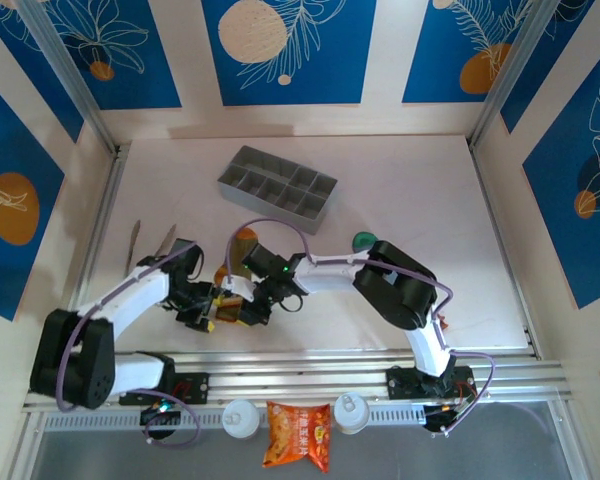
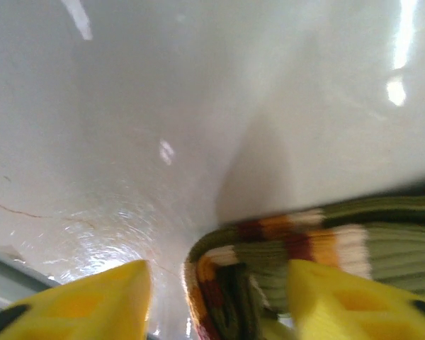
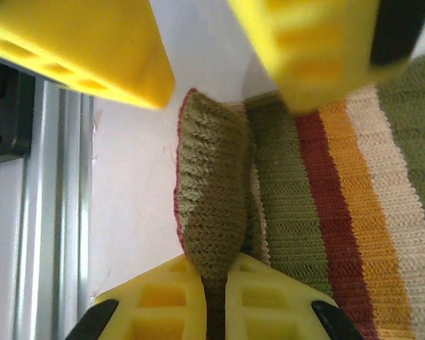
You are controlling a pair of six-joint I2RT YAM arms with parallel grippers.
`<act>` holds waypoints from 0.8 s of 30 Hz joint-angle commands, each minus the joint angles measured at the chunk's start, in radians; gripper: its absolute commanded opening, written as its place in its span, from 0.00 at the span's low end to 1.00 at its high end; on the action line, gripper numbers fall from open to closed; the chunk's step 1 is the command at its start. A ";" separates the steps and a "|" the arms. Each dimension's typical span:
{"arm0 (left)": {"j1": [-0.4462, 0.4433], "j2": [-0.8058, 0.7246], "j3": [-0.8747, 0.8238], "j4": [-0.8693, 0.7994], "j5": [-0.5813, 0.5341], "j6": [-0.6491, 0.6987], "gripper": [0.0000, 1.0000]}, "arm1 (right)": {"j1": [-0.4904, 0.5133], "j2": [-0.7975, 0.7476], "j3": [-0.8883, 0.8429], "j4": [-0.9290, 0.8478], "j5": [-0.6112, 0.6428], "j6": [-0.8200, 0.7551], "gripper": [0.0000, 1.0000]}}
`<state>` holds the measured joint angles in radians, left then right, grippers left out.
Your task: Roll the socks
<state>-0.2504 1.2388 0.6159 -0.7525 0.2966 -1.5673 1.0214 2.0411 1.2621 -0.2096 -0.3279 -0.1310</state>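
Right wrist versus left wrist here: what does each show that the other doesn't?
Right wrist: the right gripper shut on a fold of the olive striped sock. Left wrist: the sock's layered end edge-on, and a broad stretch of glossy table. Both: that sock, the table, an aluminium rail, and the open left gripper.

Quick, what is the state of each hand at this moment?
Left hand: open, the folded end of the striped sock lies between its fingers.
Right hand: closed, pinching the olive edge of that sock.
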 commanded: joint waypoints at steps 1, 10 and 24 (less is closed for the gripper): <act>0.010 -0.088 0.024 -0.083 -0.069 -0.027 0.67 | -0.028 0.076 0.029 -0.180 -0.137 0.087 0.00; -0.031 -0.264 -0.001 -0.143 0.018 -0.013 0.56 | -0.053 0.164 0.157 -0.291 -0.172 0.138 0.00; -0.158 -0.307 -0.121 0.025 -0.022 -0.127 0.49 | -0.083 0.238 0.247 -0.347 -0.216 0.226 0.00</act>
<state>-0.3889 0.9493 0.5179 -0.7185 0.3069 -1.5990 0.9459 2.2192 1.5055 -0.4831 -0.5774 0.0582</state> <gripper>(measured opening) 0.493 0.084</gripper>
